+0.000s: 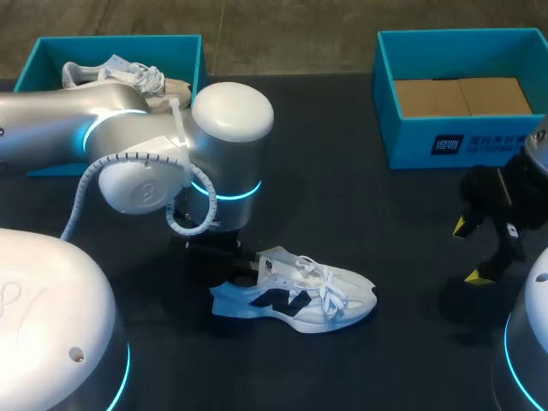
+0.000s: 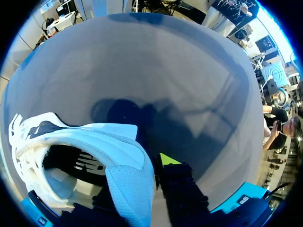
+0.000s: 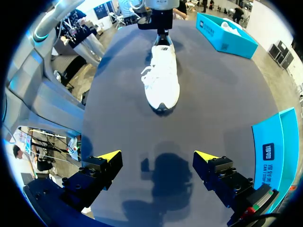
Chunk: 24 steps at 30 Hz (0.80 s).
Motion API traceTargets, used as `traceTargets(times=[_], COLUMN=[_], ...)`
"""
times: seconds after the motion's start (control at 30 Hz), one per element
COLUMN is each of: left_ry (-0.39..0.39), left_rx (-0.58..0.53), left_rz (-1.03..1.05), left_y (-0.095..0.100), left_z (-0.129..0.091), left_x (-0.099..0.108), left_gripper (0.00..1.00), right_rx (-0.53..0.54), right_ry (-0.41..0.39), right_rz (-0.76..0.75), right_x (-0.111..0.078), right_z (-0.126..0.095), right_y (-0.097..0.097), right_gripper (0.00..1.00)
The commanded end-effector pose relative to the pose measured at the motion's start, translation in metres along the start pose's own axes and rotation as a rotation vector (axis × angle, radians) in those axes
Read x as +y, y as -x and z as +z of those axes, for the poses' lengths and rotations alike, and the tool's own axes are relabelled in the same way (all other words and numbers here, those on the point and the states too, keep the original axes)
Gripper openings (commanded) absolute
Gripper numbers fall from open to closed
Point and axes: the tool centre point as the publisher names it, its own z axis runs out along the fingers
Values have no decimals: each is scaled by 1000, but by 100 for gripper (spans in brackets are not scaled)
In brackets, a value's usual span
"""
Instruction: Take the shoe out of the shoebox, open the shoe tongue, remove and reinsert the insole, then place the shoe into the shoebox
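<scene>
Head view puts the shoe out of its box, lying on its sole on the dark counter, toe toward the robot's right and heel under the left arm. The left claw is set on the heel. In the left wrist view it is narrowed onto the heel wall, with one yellow fingertip pressed against the outside and the other hidden inside the collar, so the shoe is judged to be held there. The right claw is spread wide and holds nothing, parked well apart from the shoe near the counter's right edge. An empty shoebox stands at the far right, and a second shoebox containing another shoe stands at the far left. The tongue has not yet been opened, and the laces are threaded across it. The main risk is judged to lie in the grip, since only a thin, soft strip of collar is pinched. A pull on the tongue or insole by the right claw could twist the shoe about that point or drag the heel free. The laces could also be snagged instead of the tongue, and the toe could be skidded across the counter if the pull is made sideways rather than upward.
</scene>
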Motion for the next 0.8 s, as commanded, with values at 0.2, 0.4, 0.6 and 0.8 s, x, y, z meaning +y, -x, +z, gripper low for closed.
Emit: traceTargets(times=[0.2, 0.4, 0.6, 0.8], left_ry=[29, 60, 49, 20], left_rx=[-31, -64, -151, -233], left_rz=[2, 1, -42, -112], left_y=[-1, -9, -22, -31], left_z=[-16, -36, -61, -81], left_x=[-2, -9, -16, -26], left_gripper=[100, 100, 100, 100], right_rx=[-2, -2, -2, -2], right_ry=[-1, -1, -1, -1], right_rz=[0, 0, 0, 0], right_x=[0, 0, 0, 0], right_z=[1, 1, 1, 1], right_y=[-1, -1, -1, -1], right_gripper=[100, 100, 100, 100])
